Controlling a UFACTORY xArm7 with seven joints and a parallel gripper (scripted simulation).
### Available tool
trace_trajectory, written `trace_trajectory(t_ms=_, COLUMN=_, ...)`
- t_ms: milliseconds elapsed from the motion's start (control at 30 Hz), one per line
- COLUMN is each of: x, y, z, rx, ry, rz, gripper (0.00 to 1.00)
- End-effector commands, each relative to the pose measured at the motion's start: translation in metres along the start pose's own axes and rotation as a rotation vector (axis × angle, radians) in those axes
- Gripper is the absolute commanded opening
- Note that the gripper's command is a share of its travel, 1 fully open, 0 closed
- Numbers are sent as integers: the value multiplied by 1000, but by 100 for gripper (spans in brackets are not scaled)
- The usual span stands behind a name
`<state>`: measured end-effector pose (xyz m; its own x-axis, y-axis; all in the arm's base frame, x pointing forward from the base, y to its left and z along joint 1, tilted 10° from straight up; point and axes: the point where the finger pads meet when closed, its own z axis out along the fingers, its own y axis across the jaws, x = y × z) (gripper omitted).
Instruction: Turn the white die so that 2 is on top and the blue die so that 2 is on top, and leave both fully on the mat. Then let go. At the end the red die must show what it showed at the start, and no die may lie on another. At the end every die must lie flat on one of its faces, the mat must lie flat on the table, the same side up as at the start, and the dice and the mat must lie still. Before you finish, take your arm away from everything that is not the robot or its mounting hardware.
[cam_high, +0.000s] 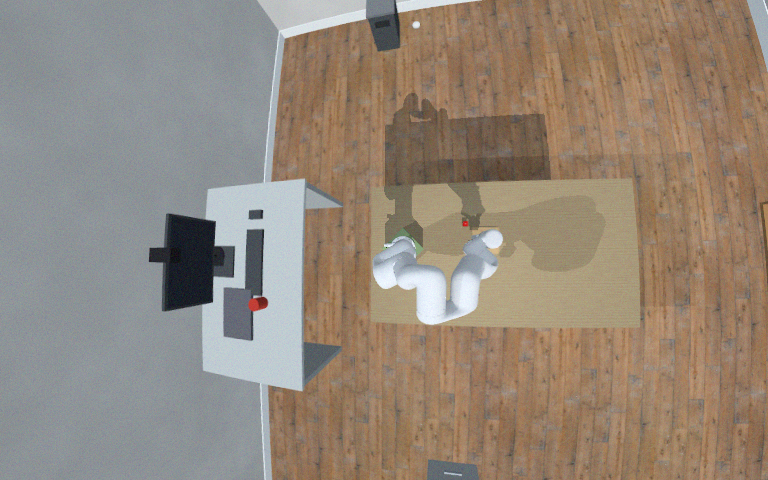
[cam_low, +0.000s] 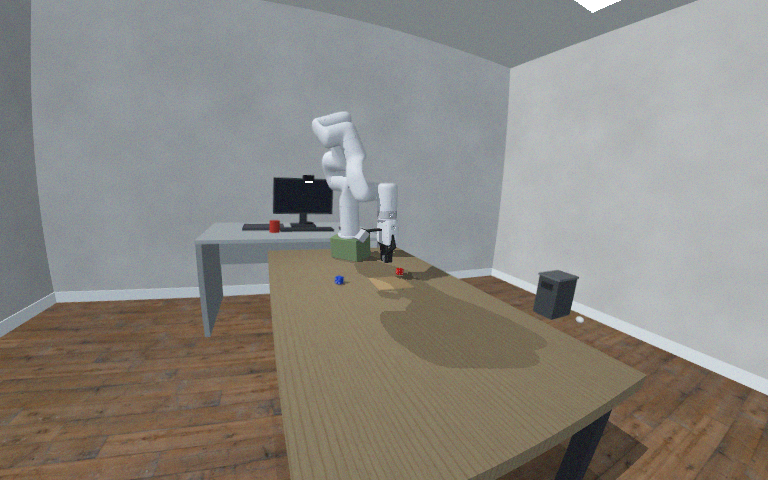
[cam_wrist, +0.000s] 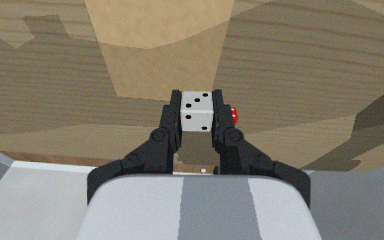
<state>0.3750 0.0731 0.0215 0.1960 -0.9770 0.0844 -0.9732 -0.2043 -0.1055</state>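
Standing surface: wooden table (cam_low: 430, 396) on plank floor, grey walls.
White die (cam_wrist: 197, 112): aloft over table, three-pip face visible.
Gripper (cam_wrist: 197, 116): fingers pinched the white die.
Red die (cam_low: 399, 271): lay nearby.
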Motion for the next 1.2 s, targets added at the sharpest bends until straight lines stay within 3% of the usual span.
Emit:
trace_trajectory(t_ms=0, x=0, y=-7, z=29, rx=-4, ry=47, rz=6, gripper=21)
trace_trajectory(t_ms=300, x=2, y=-7, z=62, rx=-4, ry=47, rz=6, gripper=21)
trace_trajectory(t_ms=1167, x=2, y=-7, z=67, rx=-4, ry=47, rz=6, gripper=21)
